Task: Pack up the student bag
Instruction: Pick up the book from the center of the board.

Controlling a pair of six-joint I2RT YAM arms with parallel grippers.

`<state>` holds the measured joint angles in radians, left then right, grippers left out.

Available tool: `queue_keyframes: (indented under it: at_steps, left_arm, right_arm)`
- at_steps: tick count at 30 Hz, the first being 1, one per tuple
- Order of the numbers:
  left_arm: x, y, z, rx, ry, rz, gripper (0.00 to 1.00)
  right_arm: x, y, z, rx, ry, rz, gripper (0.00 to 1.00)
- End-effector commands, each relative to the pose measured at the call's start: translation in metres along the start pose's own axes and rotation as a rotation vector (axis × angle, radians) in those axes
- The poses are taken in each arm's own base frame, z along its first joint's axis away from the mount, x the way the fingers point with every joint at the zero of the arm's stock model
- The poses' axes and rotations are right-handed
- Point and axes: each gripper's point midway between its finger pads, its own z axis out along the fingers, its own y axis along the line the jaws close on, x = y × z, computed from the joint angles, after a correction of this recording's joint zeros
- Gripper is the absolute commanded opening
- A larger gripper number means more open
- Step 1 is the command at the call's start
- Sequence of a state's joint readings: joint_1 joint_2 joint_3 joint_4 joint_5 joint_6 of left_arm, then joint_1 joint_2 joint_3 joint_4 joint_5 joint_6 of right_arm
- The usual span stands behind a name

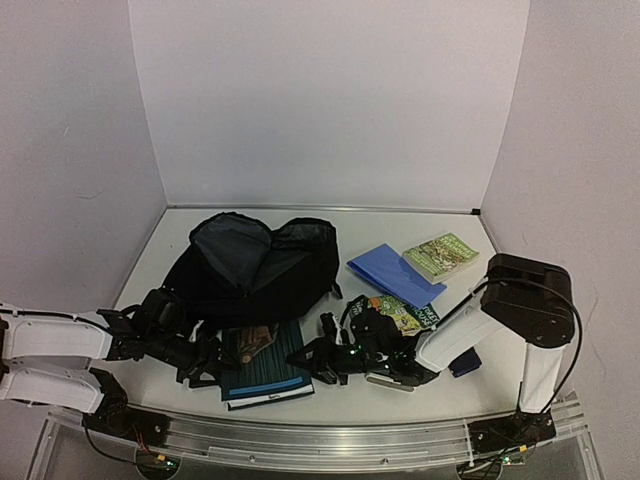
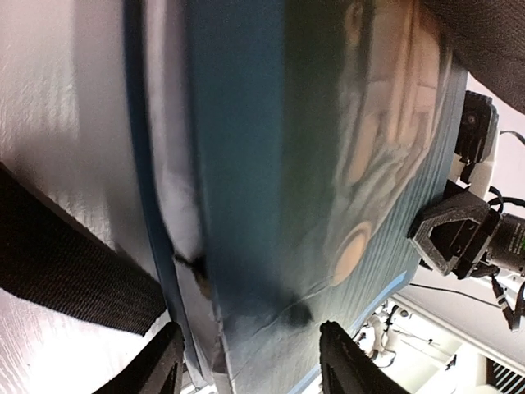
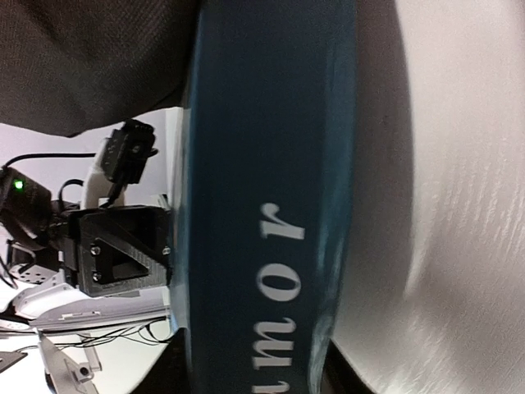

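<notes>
The right jaws clamped the lettered spine of a dark teal hardcover book (image 1: 265, 368) lying flat on the white counter (image 1: 400, 225). The left jaws straddled the book's opposite edge, though whether they gripped it could not be told. The large black fabric student bag (image 1: 255, 270) lay open over the far part of the book, covering its far edge. Right of the book lay a green illustrated booklet (image 1: 395, 312), a blue plastic folder (image 1: 385, 268) and a green paperback (image 1: 440, 255).

A robot lab cell: plain white panels (image 1: 330, 100) enclosing a white table (image 1: 400, 395).
</notes>
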<state>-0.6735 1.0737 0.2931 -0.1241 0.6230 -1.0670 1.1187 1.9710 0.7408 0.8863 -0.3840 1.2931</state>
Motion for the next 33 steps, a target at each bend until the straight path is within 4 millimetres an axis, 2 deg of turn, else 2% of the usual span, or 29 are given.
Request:
queue_keyframes:
  at_steps: [1,8,12,16,20,24,27,30,33]
  left_arm:
    - [-0.015,-0.026,-0.007,-0.003,-0.043,0.089,0.68]
    - [-0.021,-0.037,-0.014,-0.02,-0.068,0.125,0.75]
    - [-0.025,-0.051,-0.021,-0.017,-0.085,0.16,0.77]
    - [-0.028,-0.063,-0.032,-0.043,-0.098,0.216,0.78]
    - [-0.036,-0.085,-0.05,-0.044,-0.16,0.291,0.79]
    - [-0.042,-0.114,-0.071,-0.016,-0.233,0.378,0.79]
    - [-0.048,-0.13,-0.08,-0.019,-0.255,0.425,0.79]
    - [-0.053,-0.151,-0.084,-0.005,-0.255,0.479,0.79]
    - [-0.055,-0.173,-0.086,0.029,-0.242,0.539,0.79]
  right_arm:
    - [0.004,0.041,-0.023,-0.124,-0.013,-0.031,0.31]
    - [0.005,0.028,-0.064,0.027,-0.059,-0.051,0.31]
    - [-0.003,0.025,-0.099,0.195,-0.117,-0.113,0.31]
    - [-0.012,0.034,-0.137,0.29,-0.187,-0.135,0.32]
    - [-0.017,0.05,-0.179,0.332,-0.248,-0.149,0.33]
    - [-0.029,0.074,-0.224,0.364,-0.353,-0.169,0.35]
    - [-0.035,0.094,-0.252,0.339,-0.416,-0.184,0.35]
    - [-0.038,0.109,-0.266,0.31,-0.443,-0.226,0.35]
    - [-0.037,0.124,-0.264,0.303,-0.417,-0.302,0.34]
